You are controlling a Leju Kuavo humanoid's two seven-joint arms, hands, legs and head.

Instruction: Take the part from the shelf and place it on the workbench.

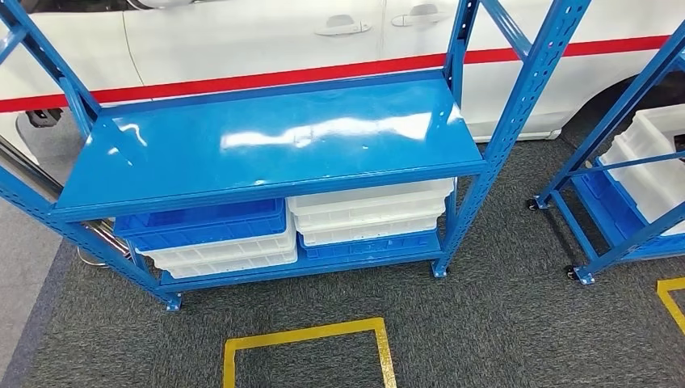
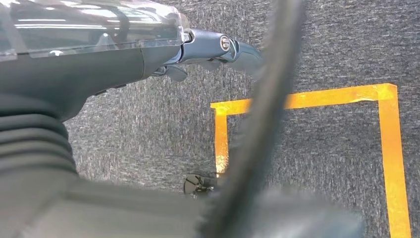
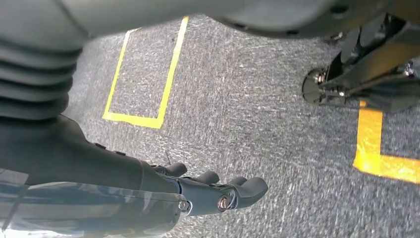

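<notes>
Robot stands facing blue shelf (image 1: 266, 145), arms hanging down by its sides. Top deck of shelf bare and glossy; no part seen on it. Below deck: blue and white bins (image 1: 218, 238), contents can't tell. Left hand (image 2: 218, 49) over carpet near yellow floor square (image 2: 307, 134), holds nothing, fingers out loose. Right hand (image 3: 218, 191) same, empty, fingers slightly apart. Step: pre-reach, prob. still locating part. Next needs finding part, then raising an arm toward shelf.

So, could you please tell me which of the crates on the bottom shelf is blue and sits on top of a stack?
The blue crate on the left: it tops the white crates. The other blue crate, on the right, lies beneath white ones.
</notes>
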